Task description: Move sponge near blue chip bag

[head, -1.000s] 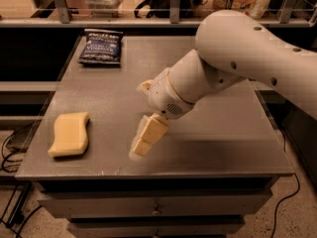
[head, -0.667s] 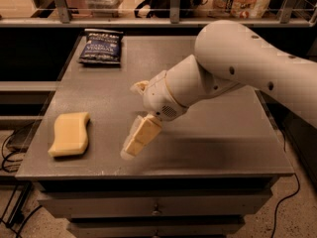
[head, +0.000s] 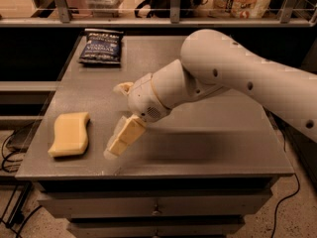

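Note:
The sponge [head: 70, 134] is a pale yellow foam block with wavy sides, lying flat near the front left corner of the grey table [head: 213, 148]. The blue chip bag [head: 101, 46] lies flat at the far left of the table, dark blue with white lettering. My gripper [head: 119, 140] points down and left over the table's front, a short way right of the sponge and apart from it. It holds nothing that I can see. My white arm reaches in from the right.
A shelf rail [head: 148, 21] with bags and boxes runs behind the table. Drawers [head: 153, 205] sit under the table front. Cables [head: 12, 148] lie on the floor at the left.
My gripper has moved left and slightly down, closer to the sponge. The sponge and the chip bag have not moved.

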You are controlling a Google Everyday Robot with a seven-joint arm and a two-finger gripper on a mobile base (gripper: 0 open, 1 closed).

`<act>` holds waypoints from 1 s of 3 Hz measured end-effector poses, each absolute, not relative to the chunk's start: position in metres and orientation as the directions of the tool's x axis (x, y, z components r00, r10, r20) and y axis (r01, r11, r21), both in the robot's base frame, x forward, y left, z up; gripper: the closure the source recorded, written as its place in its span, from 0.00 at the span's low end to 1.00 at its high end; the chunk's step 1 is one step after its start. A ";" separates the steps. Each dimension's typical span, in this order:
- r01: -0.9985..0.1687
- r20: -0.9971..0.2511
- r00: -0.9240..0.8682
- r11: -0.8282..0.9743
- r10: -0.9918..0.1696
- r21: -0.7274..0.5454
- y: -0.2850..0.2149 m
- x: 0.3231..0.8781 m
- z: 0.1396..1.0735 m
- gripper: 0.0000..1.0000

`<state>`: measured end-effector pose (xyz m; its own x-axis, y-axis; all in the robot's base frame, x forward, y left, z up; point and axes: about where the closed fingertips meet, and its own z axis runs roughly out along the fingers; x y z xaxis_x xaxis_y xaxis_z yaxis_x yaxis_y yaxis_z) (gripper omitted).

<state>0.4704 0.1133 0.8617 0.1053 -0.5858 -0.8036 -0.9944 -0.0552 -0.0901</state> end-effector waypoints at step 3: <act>-0.992 -0.860 0.094 -0.125 -0.502 -0.036 0.166 0.475 0.847 0.00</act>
<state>0.4746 0.1655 0.8468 0.0943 -0.5023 -0.8596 -0.9915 -0.1249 -0.0358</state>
